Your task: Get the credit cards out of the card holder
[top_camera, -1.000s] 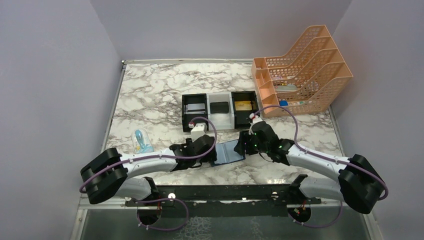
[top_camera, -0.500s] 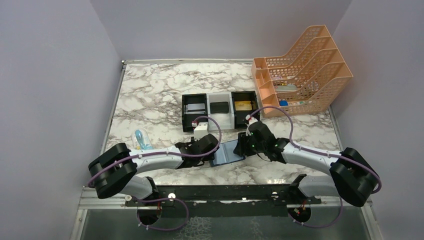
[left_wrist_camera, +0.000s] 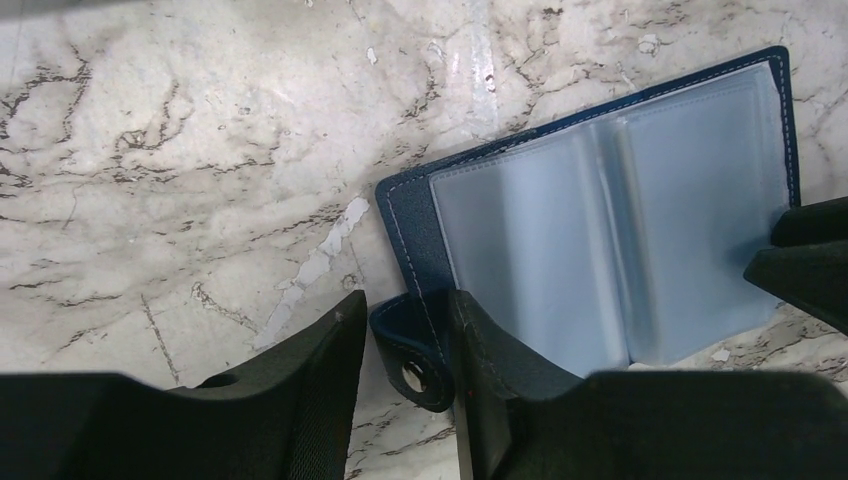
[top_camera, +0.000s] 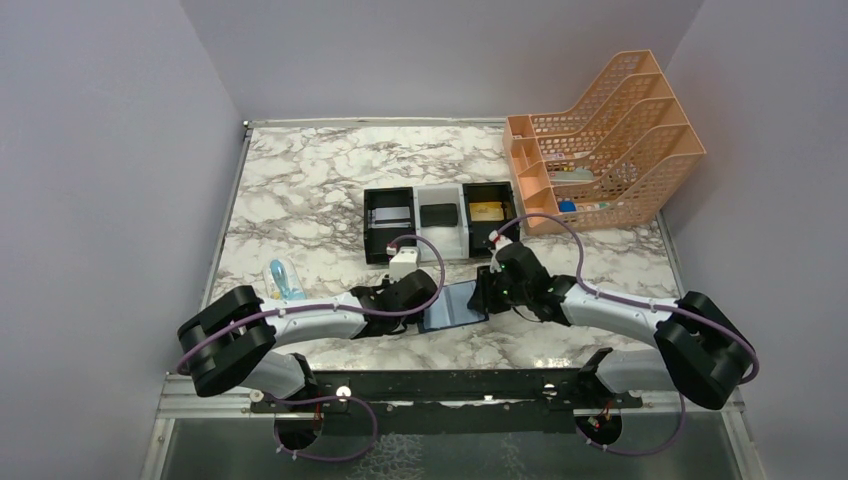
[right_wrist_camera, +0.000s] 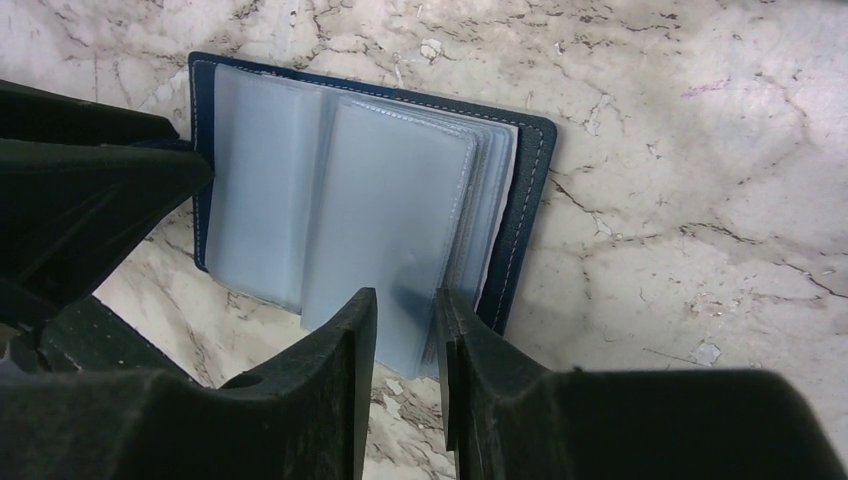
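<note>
Two grippers flank the card holder (top_camera: 455, 305), open flat on the tabletop (top_camera: 300, 190) at lower centre, long axis left to right. My left gripper (left_wrist_camera: 405, 320) is narrow, closing on its snap tab (left_wrist_camera: 410, 360); my right gripper (right_wrist_camera: 407, 300) narrowly straddles the pocket leaves (right_wrist_camera: 385, 200) at their edge, grip unclear.

The card holder (top_camera: 452, 304) lies open and flat on the marble desk (top_camera: 320, 180), in the lower middle of the overhead view. Its cover is dark navy with pale stitching, and its clear blue-grey pockets (right_wrist_camera: 385, 210) are fanned upward. A small tab with a metal snap (left_wrist_camera: 412, 345) sticks out at its lower left corner, between the fingers of the left tool (left_wrist_camera: 405, 300). The right tool (right_wrist_camera: 405, 300) rests on the edge of the top pocket.

Three credit cards lie well above it, one in each tray: silver-grey (top_camera: 391, 214), black (top_camera: 438, 214) and gold (top_camera: 487, 210).
</note>
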`<action>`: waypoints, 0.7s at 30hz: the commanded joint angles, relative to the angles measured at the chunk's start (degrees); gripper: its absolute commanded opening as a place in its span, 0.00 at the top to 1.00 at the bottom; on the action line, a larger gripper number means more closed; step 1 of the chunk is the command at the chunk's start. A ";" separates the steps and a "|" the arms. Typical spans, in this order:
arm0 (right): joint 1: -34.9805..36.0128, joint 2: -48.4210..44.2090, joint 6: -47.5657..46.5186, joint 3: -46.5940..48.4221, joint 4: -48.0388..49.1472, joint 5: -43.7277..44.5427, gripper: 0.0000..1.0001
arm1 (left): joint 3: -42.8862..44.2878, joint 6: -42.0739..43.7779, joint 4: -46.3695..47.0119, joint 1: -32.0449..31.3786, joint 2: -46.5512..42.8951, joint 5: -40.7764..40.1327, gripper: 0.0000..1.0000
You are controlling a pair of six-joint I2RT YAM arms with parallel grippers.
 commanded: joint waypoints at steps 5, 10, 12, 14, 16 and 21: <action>-0.15 -4.13 0.71 1.41 -0.36 -3.68 0.72 | -0.89 2.65 1.38 -0.26 0.37 1.29 0.65; -0.19 -4.80 0.74 1.74 -1.24 -4.55 0.72 | -1.04 3.07 1.67 -0.26 -0.02 1.61 0.66; -0.22 -4.66 0.84 1.82 -1.39 -4.93 0.72 | -1.15 3.30 1.67 -0.26 -0.36 1.69 0.66; -0.20 -4.63 1.10 1.85 -1.00 -5.63 0.72 | -1.16 3.72 1.74 -0.26 -0.91 1.81 0.66; -0.24 -4.76 1.63 1.67 0.27 -7.27 0.72 | -1.30 4.24 1.95 -0.26 -1.44 1.92 0.67; -0.20 -3.63 8.36 -0.57 8.02 -12.01 0.71 | -2.52 5.11 4.78 -0.26 -2.88 2.72 0.67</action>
